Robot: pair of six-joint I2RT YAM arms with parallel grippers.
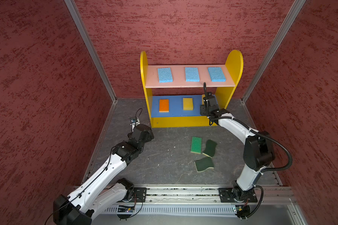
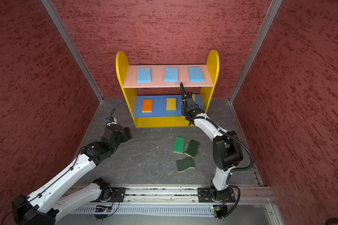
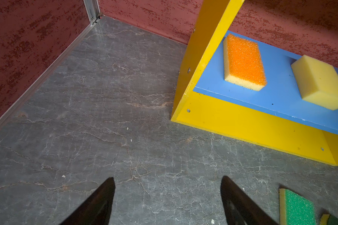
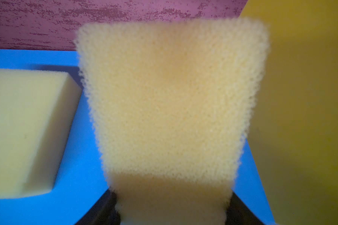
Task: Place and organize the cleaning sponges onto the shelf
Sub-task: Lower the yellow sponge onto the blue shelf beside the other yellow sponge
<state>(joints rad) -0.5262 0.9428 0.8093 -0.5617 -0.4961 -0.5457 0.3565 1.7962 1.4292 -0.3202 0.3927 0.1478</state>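
Note:
The shelf (image 1: 235, 64) stands against the back wall. Three light blue sponges (image 1: 192, 74) lie in a row on its pink upper board. On the blue middle board lie an orange-topped sponge (image 1: 164, 105) and a yellow sponge (image 1: 187, 103). My right gripper (image 4: 172, 212) is shut on a second yellow sponge (image 4: 170, 97), held over the right end of the blue board beside the side panel. On the floor lie a bright green sponge (image 1: 196, 144) and two dark green wavy sponges (image 1: 210, 148) (image 1: 204, 164). My left gripper (image 3: 168, 179) hangs open over bare floor, left of the shelf.
Red textured walls close in the back and both sides. The grey marbled floor (image 1: 164, 159) runs forward from the shelf to the metal rail (image 1: 183, 192) that carries both arm bases. The bright green sponge (image 3: 297, 208) lies well to the right of my left gripper's fingers.

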